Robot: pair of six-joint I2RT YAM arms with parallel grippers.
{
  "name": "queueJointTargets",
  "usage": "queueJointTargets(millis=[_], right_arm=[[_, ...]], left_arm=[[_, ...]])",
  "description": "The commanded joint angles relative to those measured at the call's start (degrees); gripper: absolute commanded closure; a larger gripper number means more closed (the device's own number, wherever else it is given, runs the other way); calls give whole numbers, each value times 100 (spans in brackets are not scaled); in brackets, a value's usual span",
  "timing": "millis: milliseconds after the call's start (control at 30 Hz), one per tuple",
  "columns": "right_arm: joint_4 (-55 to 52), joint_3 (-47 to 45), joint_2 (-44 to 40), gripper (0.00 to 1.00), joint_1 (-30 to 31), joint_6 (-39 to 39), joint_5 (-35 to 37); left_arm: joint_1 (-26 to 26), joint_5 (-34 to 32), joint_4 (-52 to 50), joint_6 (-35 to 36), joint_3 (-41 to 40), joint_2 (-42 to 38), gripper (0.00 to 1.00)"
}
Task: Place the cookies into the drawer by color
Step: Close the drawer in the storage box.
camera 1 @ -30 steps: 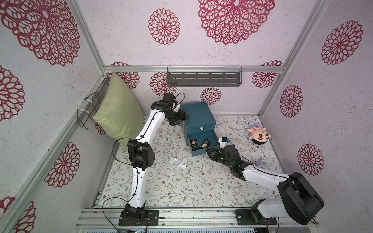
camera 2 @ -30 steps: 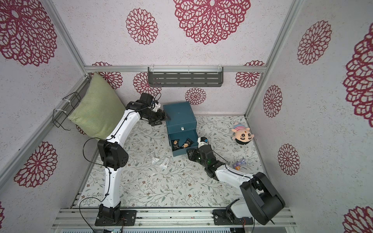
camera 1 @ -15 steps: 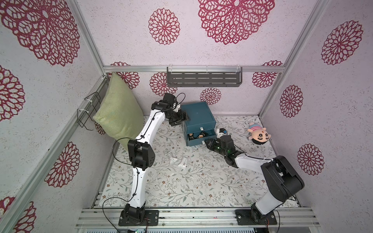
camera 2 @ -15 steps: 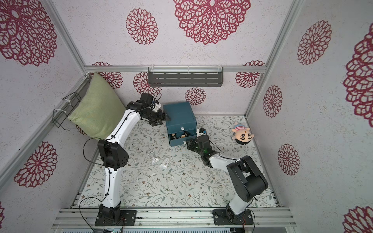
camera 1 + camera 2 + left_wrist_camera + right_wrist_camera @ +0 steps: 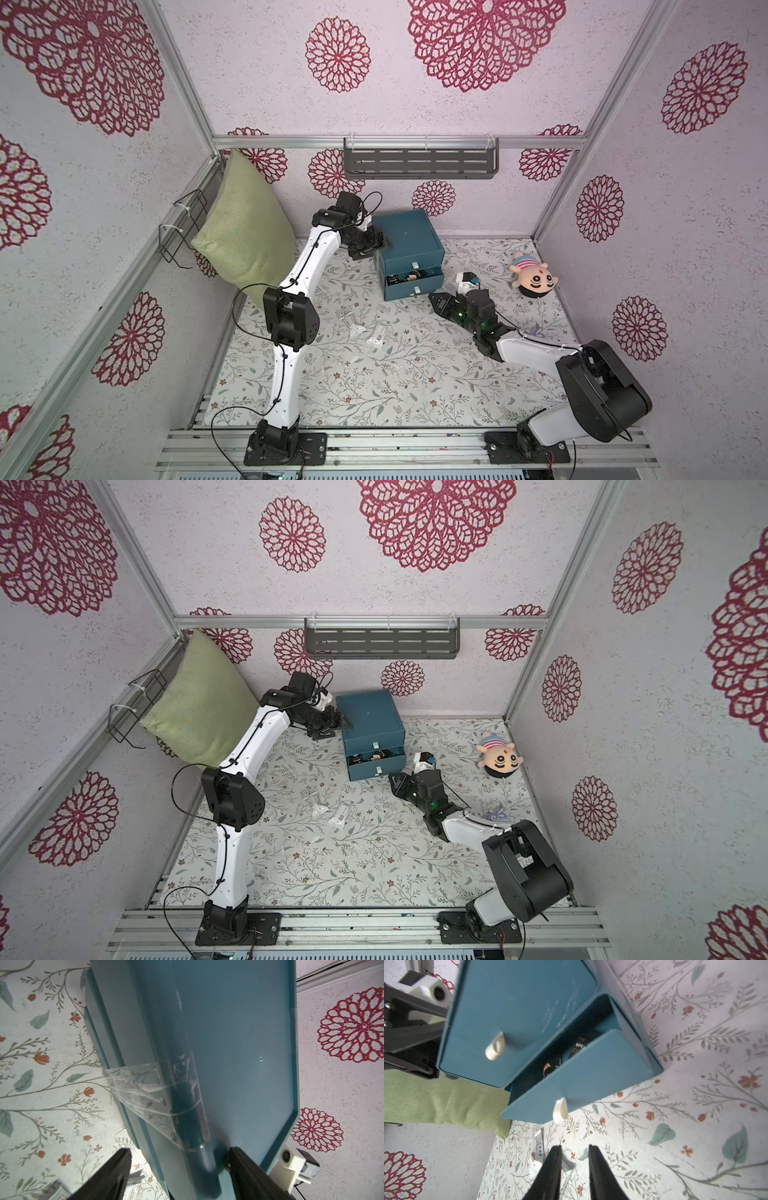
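**Top views.** The chest [image 5: 409,237] stands at the rear of the tabletop [image 5: 374,386]. Its open drawer [image 5: 415,283] now projects only slightly. One second ago it stood far out, so it has been pushed most of the way in. The right end effector [image 5: 437,300] has since drawn back and lies near the drawer front, apart from it. Black packets [image 5: 405,276] show in the remaining gap. Two clear packets [image 5: 318,808] lie on the tabletop, well apart from the chest. The left end effector [image 5: 380,243] has not moved from the chest's upper edge.

**Left wrist view.** The left end effector [image 5: 178,1167] stands wide open and straddles an upper edge of the chest [image 5: 228,1043]. It grips nothing and probably serves as a brace.

**Right wrist view.** The right end effector [image 5: 575,1148] shows a narrow gap between its jaws and holds nothing. It points towards the pull tab [image 5: 560,1110] of the open drawer [image 5: 581,1076], where the black packets [image 5: 578,1047] lie.

**Consequence.** The black group appears stowed. The clear packets remain to be sorted.
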Motion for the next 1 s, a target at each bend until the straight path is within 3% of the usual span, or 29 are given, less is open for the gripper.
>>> queueJointTargets(millis=[0, 567, 967], right_arm=[[515, 94, 296, 72, -34, 180, 62], [1320, 1652, 2177, 73, -32, 1020, -40], [1648, 1844, 2525, 73, -24, 1472, -27]], left_arm=[[-57, -290, -274, 132, -176, 290, 20], [-63, -308, -284, 143, -174, 305, 20], [-65, -281, -302, 146, -193, 270, 20]])
